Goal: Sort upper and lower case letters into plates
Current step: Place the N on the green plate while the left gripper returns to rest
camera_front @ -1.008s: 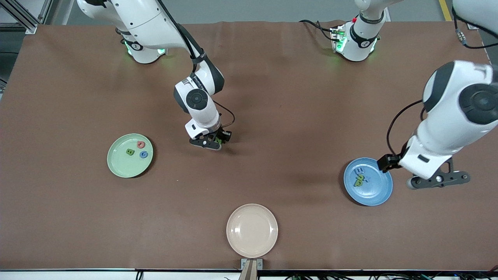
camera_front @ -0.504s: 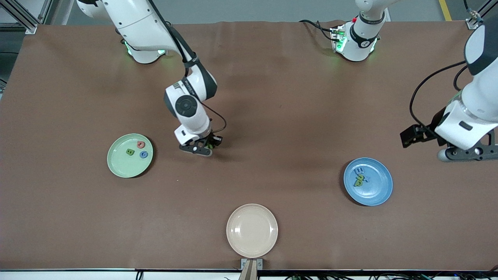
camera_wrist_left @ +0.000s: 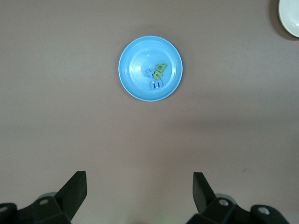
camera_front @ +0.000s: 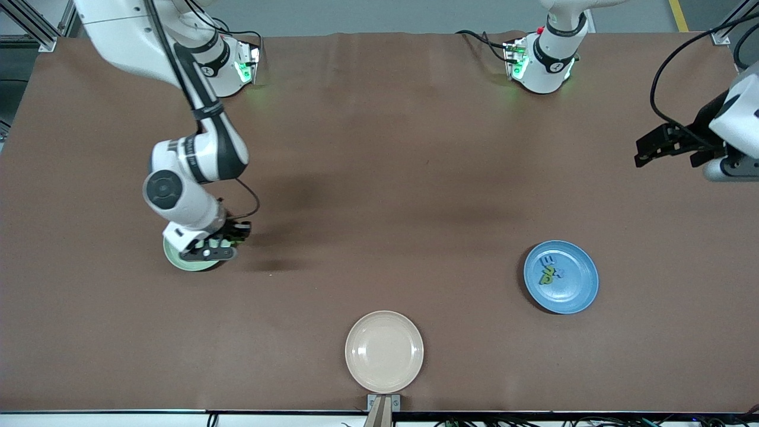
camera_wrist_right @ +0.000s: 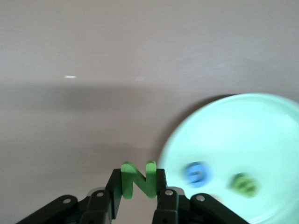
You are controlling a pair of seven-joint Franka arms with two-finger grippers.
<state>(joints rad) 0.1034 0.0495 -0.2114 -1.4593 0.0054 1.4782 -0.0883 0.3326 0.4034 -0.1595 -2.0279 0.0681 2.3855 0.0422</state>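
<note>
My right gripper [camera_wrist_right: 138, 186] is shut on a green letter N [camera_wrist_right: 138, 179] and hangs over the edge of the pale green plate [camera_wrist_right: 243, 135], the edge toward the table's middle. A blue letter [camera_wrist_right: 197, 172] and a dark green letter [camera_wrist_right: 244, 184] lie in that plate. In the front view the right gripper [camera_front: 207, 252] covers most of the pale green plate [camera_front: 175, 258]. The blue plate [camera_front: 561, 276] holds four letters [camera_front: 550, 270], blue and yellow-green. My left gripper [camera_wrist_left: 138, 191] is open and empty, high over the bare table at the left arm's end, with the blue plate [camera_wrist_left: 150, 68] below it.
A beige plate [camera_front: 384, 351] lies empty near the table's front edge at mid-length, and its rim [camera_wrist_left: 290, 16] shows in the left wrist view. Brown cloth covers the table. The arms' bases stand along the table's edge farthest from the front camera.
My right gripper carried the green N from mid-table to over the pale green plate. My left arm drew away from the blue plate toward its own end of the table, still open.
</note>
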